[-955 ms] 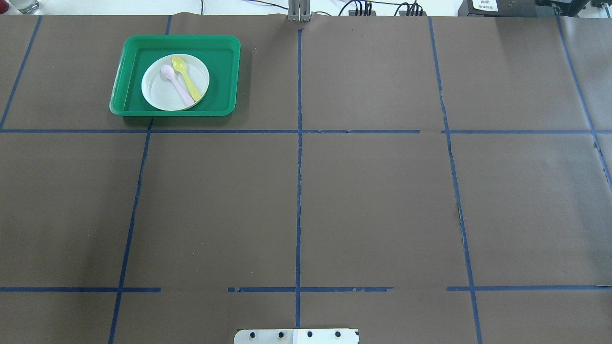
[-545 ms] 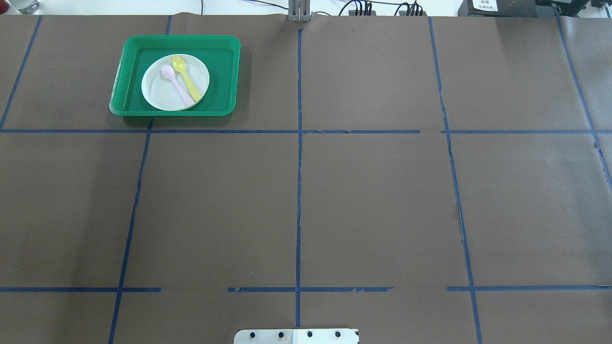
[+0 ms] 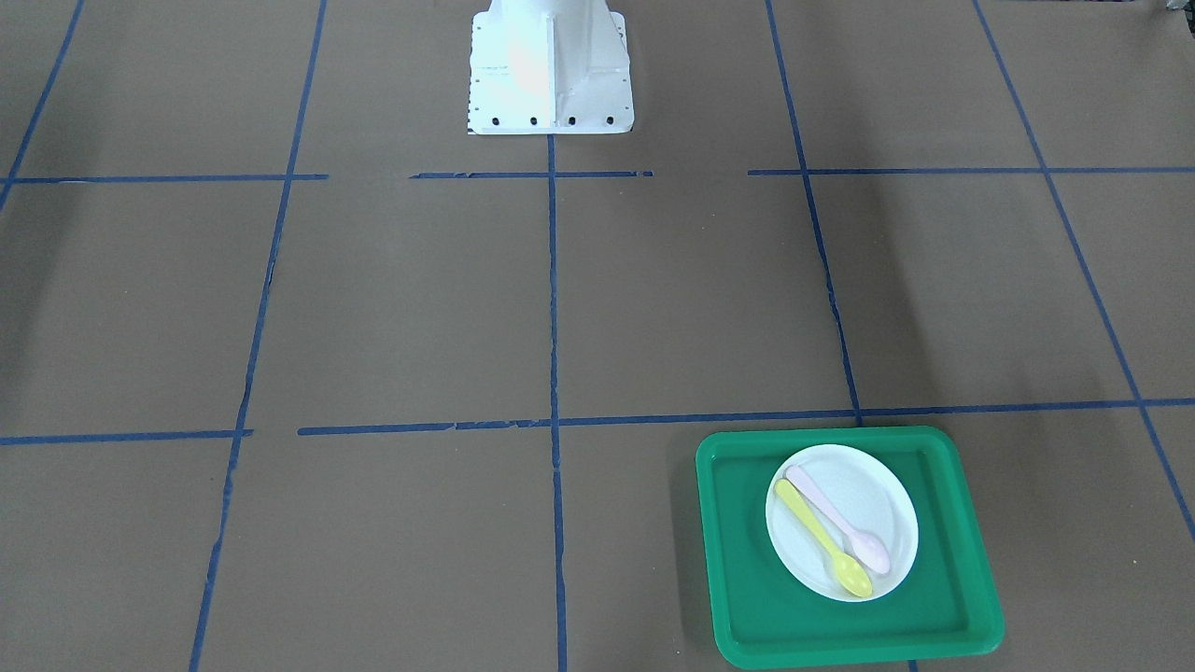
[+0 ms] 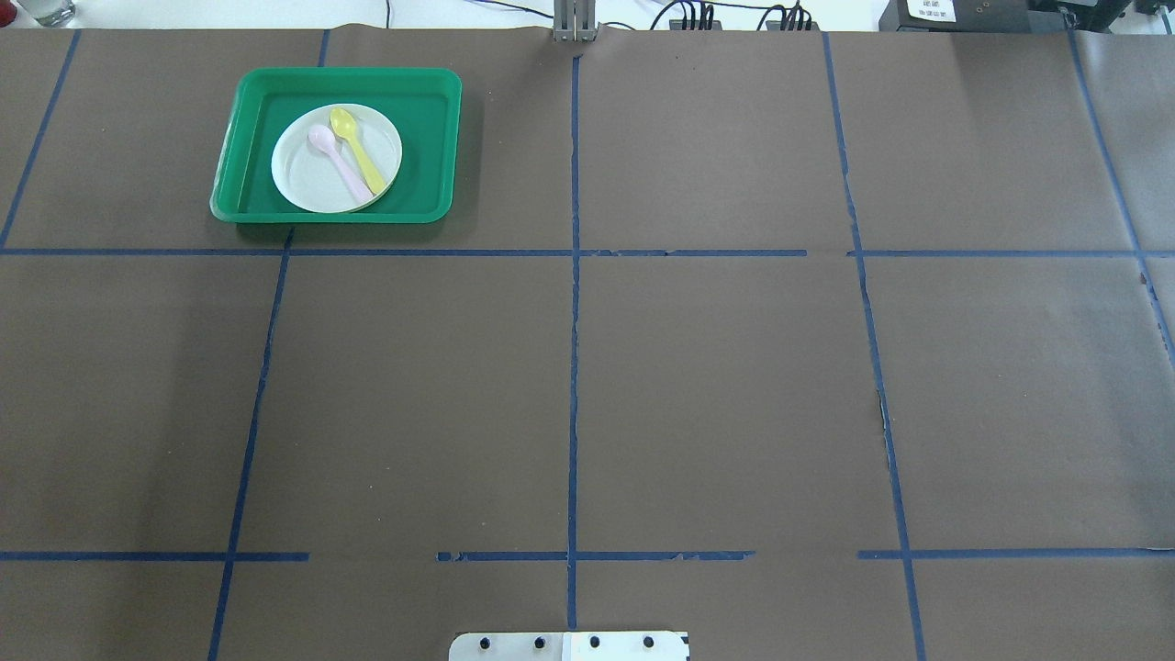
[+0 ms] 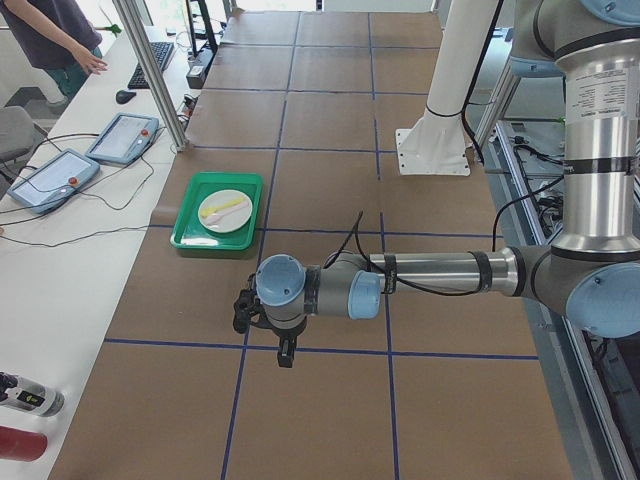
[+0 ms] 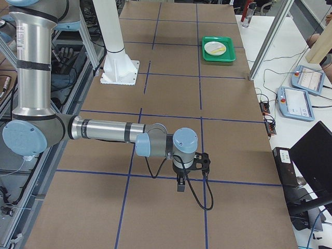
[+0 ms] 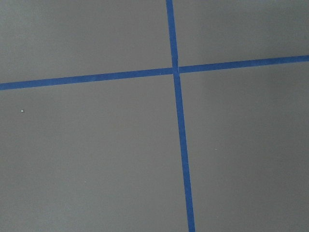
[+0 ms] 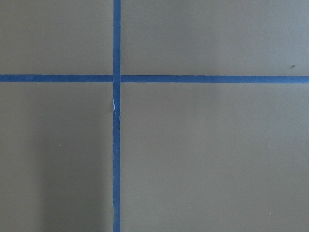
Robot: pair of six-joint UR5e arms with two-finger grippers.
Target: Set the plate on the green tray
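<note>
The green tray (image 4: 431, 138) lies on the brown table at the far left; it also shows in the front view (image 3: 962, 560) and both side views (image 5: 190, 235) (image 6: 210, 56). A white plate (image 4: 312, 179) (image 3: 878, 504) (image 5: 222, 210) (image 6: 215, 48) rests inside it, holding a pink spoon (image 4: 332, 156) and a yellow spoon (image 4: 360, 154). My left gripper (image 5: 285, 352) hangs over bare table, well short of the tray. My right gripper (image 6: 180, 184) hangs over the table's far other end. Both show only in side views, so I cannot tell if they are open or shut.
A white post (image 3: 549, 65) stands at the table's near middle. A metal post (image 5: 150, 70) and teach pendants (image 5: 120, 135) are on the white bench beyond the tray. Blue tape lines cross the brown table surface (image 4: 734, 386).
</note>
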